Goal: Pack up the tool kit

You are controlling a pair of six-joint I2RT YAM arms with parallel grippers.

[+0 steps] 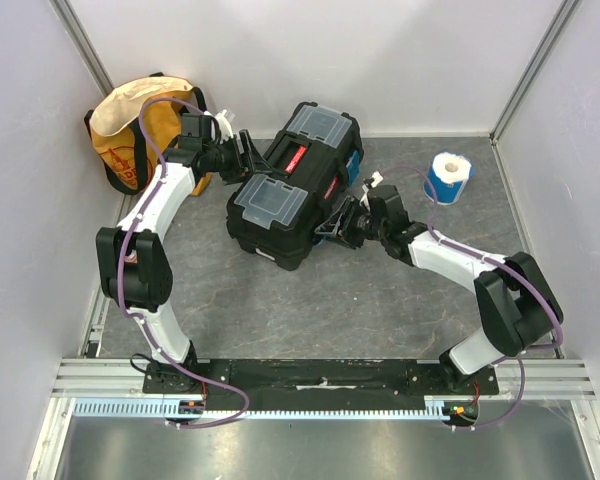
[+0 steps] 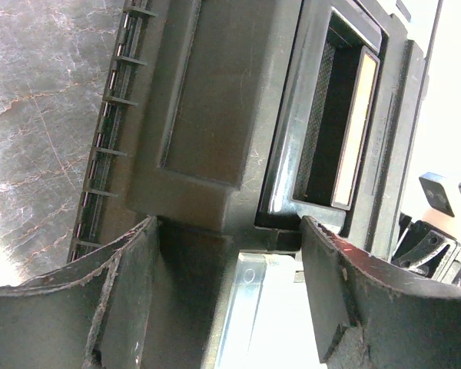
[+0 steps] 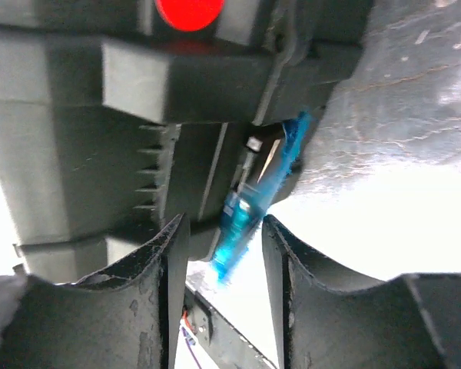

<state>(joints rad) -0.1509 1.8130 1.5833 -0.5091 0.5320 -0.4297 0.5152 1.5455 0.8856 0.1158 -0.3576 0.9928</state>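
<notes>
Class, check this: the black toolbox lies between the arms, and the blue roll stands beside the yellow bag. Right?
No. The blue roll stands right of the toolbox, far from the yellow bag at the left; the top external view shows it.

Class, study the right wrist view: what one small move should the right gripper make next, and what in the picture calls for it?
Probably close the right gripper on the blue latch. The latch sticks out from the tool kit, tilted away from its wall, and lies between the open jaws with a gap on each side, so nothing grips it yet.
</notes>
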